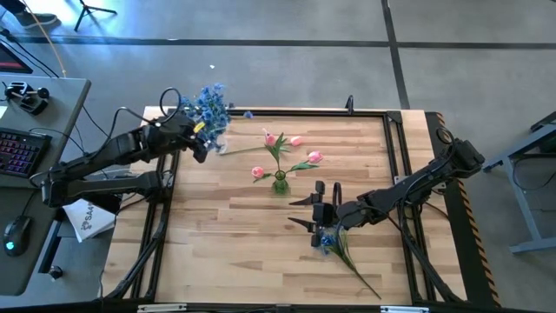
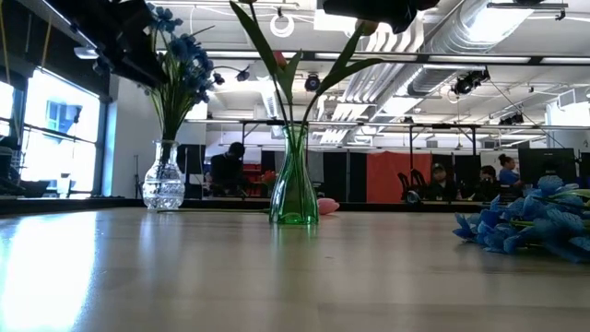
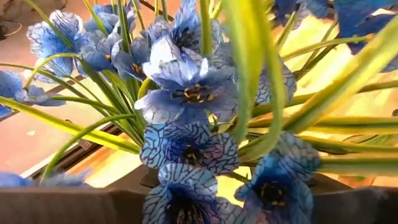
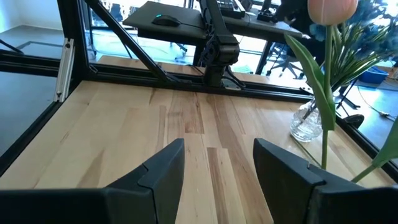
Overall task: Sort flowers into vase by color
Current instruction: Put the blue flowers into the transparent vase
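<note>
Several blue sprays [image 1: 210,106] stand in a clear glass vase [image 2: 163,183] at the table's far left. My left gripper [image 1: 196,137] is right beside them, and blue blossoms [image 3: 189,93] fill its wrist view. Pink tulips [image 1: 314,157] stand in a green vase [image 1: 280,183] [image 2: 293,189] at mid-table. Another tulip [image 2: 327,207] seems to lie on the table behind that vase. One blue spray [image 1: 330,240] [image 2: 530,226] lies flat on the table, near right. My right gripper [image 4: 217,168] [image 1: 301,213] is open just above and left of it, with only bare wood between the fingers.
A black metal frame [image 1: 395,148] borders the wooden table [image 4: 124,124]. The left arm's base [image 4: 214,53] stands at the left edge. Bare wood lies between the green vase and the near edge. A desk with keyboard and mouse [image 1: 17,148] stands left of the table. People sit in the room beyond [image 2: 230,166].
</note>
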Motion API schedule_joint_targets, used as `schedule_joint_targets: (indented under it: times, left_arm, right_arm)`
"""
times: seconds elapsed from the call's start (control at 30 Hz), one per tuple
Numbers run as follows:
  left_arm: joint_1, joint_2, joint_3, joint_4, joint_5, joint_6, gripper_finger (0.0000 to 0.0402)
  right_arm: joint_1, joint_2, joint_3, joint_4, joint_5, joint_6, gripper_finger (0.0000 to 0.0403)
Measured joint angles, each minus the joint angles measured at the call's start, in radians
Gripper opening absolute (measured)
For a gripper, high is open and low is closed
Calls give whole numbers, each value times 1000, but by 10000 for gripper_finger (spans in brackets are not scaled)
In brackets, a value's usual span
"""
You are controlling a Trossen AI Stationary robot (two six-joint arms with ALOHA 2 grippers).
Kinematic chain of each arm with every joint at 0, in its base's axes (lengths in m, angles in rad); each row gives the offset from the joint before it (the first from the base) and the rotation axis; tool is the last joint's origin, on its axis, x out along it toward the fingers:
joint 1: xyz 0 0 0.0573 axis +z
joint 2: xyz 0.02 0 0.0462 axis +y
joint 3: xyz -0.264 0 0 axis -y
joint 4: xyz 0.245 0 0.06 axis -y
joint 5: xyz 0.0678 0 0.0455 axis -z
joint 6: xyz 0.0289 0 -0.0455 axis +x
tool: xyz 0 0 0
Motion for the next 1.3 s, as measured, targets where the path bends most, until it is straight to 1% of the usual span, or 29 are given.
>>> schedule_joint_targets:
  times: [0.07,0.13,0.2,0.37,0.4,0.5,0.6,0.73,0.8,0.87,1.1,1.2,1.3]
  left_arm:
    - [0,-1,0,5,0,0,155]
    - [0,1,-6,12,-8,-1,136]
    - [0,4,-23,23,-17,-1,107]
    - [0,4,-98,70,-25,-1,20]
    - [0,4,-114,91,-32,-1,11]
    - [0,4,-153,124,-57,-7,11]
    - [0,4,-164,124,-90,-10,10]
    - [0,1,-166,124,-97,-10,8]
    - [0,1,-166,127,-94,-6,16]
    - [0,-3,-167,120,-92,11,34]
    - [0,-29,-166,99,-93,36,126]
    - [0,-39,-137,38,-93,51,161]
    - [0,-45,-78,-46,-101,53,184]
  right_arm:
    - [0,0,0,-8,0,0,188]
    - [0,0,0,-10,0,6,188]
    - [0,0,0,-9,0,8,188]
    - [0,0,0,-9,0,8,188]
    - [0,0,0,-10,0,8,188]
    - [0,0,0,-9,0,8,188]
    - [0,0,0,-9,0,8,188]
    - [0,0,0,-8,0,8,188]
    - [0,0,0,-7,0,8,188]
    - [0,0,0,-7,0,8,188]
    - [0,0,0,-7,0,8,188]
    - [0,0,0,-7,0,8,188]
    - [0,0,0,-7,0,8,188]
